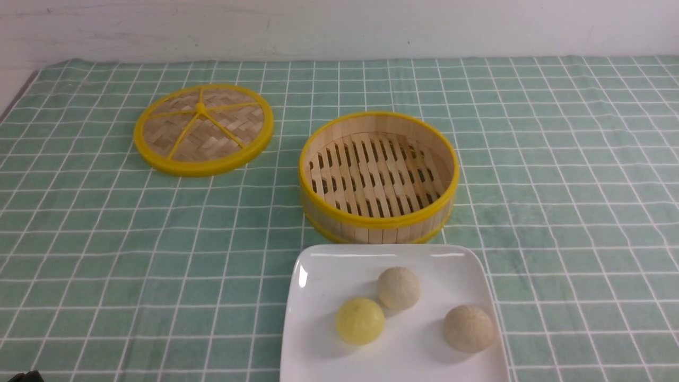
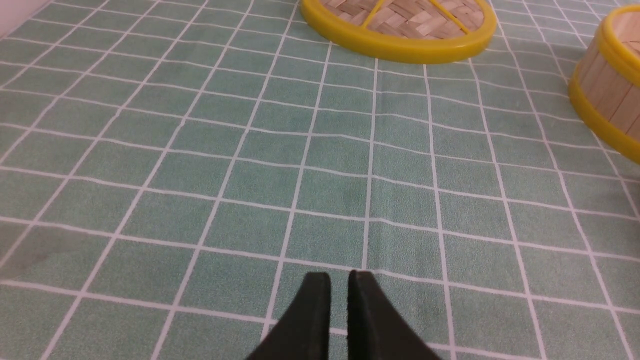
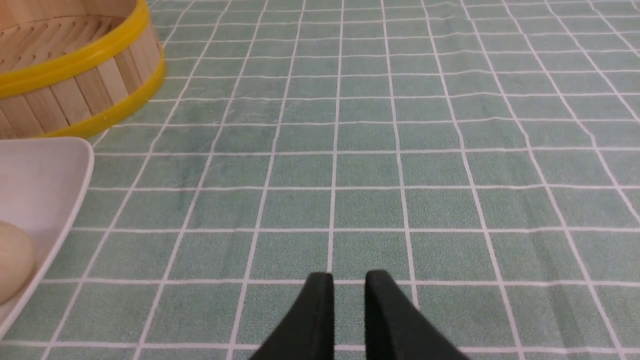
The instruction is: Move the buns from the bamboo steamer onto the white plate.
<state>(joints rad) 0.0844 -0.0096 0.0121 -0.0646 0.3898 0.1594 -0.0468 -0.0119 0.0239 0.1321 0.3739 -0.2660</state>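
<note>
We see three buns (image 1: 398,287) on the white plate (image 1: 318,297) at lower centre, the bamboo steamer (image 1: 378,178) bare above it, and both the left gripper (image 2: 339,280) and the right gripper (image 3: 349,281) narrowly parted, holding nothing.

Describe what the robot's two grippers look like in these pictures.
Only the fingertips show. The left gripper has two matte black fingers that widen toward the base and taper to blunt, rounded tips. The right gripper looks the same: plain black, smooth, no markings. No cables or arm links are visible in any view.

Each pincer (image 2: 339,280) (image 3: 349,280) shows two matte black, tapered, wedge-shaped fingers
</note>
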